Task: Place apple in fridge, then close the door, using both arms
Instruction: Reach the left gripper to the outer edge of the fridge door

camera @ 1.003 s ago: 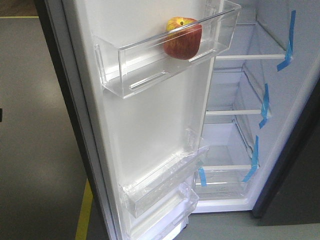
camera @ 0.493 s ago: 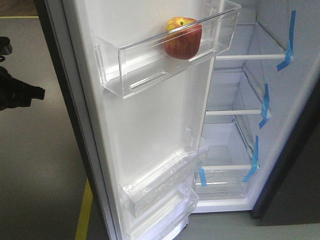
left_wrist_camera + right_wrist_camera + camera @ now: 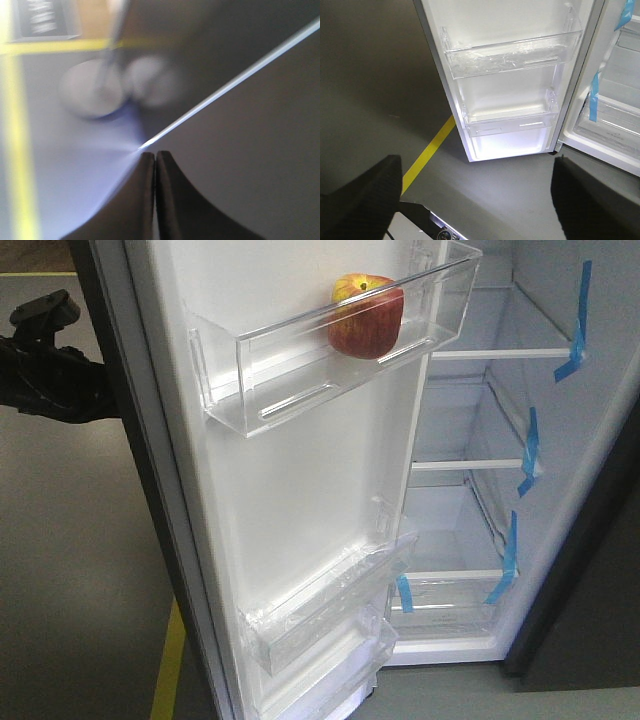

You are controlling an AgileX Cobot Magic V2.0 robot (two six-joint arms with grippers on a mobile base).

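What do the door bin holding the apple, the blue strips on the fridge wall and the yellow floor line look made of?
Door bin: clear rigid plastic, glossy; the white door shows through it.
Strips: blue adhesive tape, matte, ends wrinkled, probably painter's tape.
Floor line: yellow paint or tape, flat; cannot tell which.

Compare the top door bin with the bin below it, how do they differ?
The top bin holds the apple; the lower bin looks empty. The top bin's plastic is bare and clear; the lower bin shows crinkled film. Both are clear plastic on the door, on its white inner face.
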